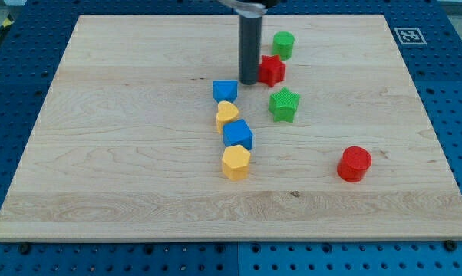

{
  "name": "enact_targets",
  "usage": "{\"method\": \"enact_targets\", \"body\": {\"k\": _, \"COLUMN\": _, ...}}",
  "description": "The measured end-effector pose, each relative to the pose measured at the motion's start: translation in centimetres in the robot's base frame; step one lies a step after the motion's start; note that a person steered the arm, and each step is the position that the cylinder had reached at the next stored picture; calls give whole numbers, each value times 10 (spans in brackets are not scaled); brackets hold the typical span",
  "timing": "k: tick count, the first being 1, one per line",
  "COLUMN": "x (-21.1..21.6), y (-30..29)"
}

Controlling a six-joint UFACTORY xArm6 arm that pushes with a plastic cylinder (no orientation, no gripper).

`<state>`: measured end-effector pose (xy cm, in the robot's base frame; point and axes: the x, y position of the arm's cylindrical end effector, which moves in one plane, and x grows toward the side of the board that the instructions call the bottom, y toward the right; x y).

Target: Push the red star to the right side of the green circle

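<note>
The red star (273, 70) lies near the view's top centre, just below and slightly left of the green circle (283, 44). The two blocks are close, nearly touching. My tip (249, 81) is at the lower end of the dark rod, right against the red star's left side. The rod rises straight to the view's top edge.
A green star (284, 105) lies just below the red star. A blue block (225, 91), a yellow heart-like block (227, 115), a blue block (237, 135) and a yellow hexagon (235, 162) form a column below my tip. A red circle (354, 163) sits lower right.
</note>
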<state>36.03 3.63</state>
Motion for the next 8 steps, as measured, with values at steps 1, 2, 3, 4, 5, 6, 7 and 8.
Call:
{"method": "enact_targets", "body": {"k": 1, "x": -2, "y": 1}}
{"method": "enact_targets", "body": {"k": 2, "x": -2, "y": 5}}
{"method": "enact_targets", "body": {"k": 3, "x": -4, "y": 5}}
{"method": "enact_targets", "body": {"k": 4, "x": -7, "y": 20}}
{"method": "enact_targets", "body": {"k": 5, "x": 5, "y": 28}}
{"method": "enact_targets", "body": {"k": 6, "x": -6, "y": 52}}
{"method": "enact_targets", "body": {"k": 7, "x": -23, "y": 78}}
{"method": "enact_targets", "body": {"k": 8, "x": -9, "y": 81}}
